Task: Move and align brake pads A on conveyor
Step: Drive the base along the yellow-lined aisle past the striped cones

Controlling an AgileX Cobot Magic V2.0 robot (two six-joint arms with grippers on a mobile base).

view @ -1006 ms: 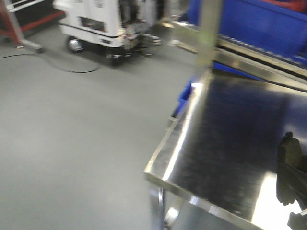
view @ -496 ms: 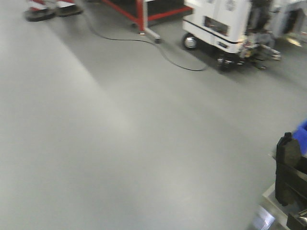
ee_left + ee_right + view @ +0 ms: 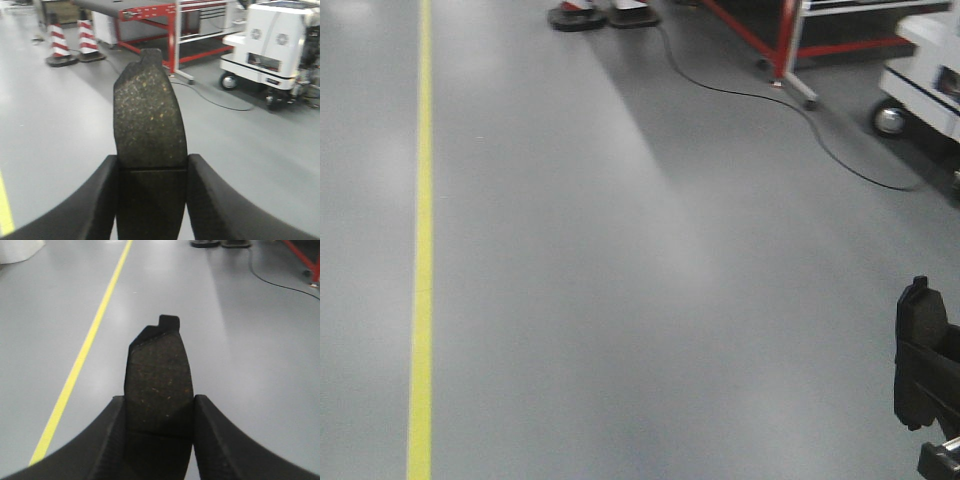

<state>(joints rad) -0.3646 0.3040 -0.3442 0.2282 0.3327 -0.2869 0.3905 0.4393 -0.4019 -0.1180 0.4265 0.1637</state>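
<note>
Our left tool (image 3: pixel 152 167) is clenched on a brake pad (image 3: pixel 150 125), which stands upright between the two dark fingers (image 3: pixel 100 200), its speckled face toward the wrist camera, to the right of the yellow floor line (image 3: pixel 4 210). Our right tool (image 3: pixel 159 407) grips a second brake pad (image 3: pixel 159 370) the same way, also right of that line. Both pads hang over the grey floor (image 3: pixel 620 300). Far right of the line stand the red-framed conveyor (image 3: pixel 145 12), two striped cones (image 3: pixel 60 42) and a white cart (image 3: pixel 270 45), well apart from both pads
</note>
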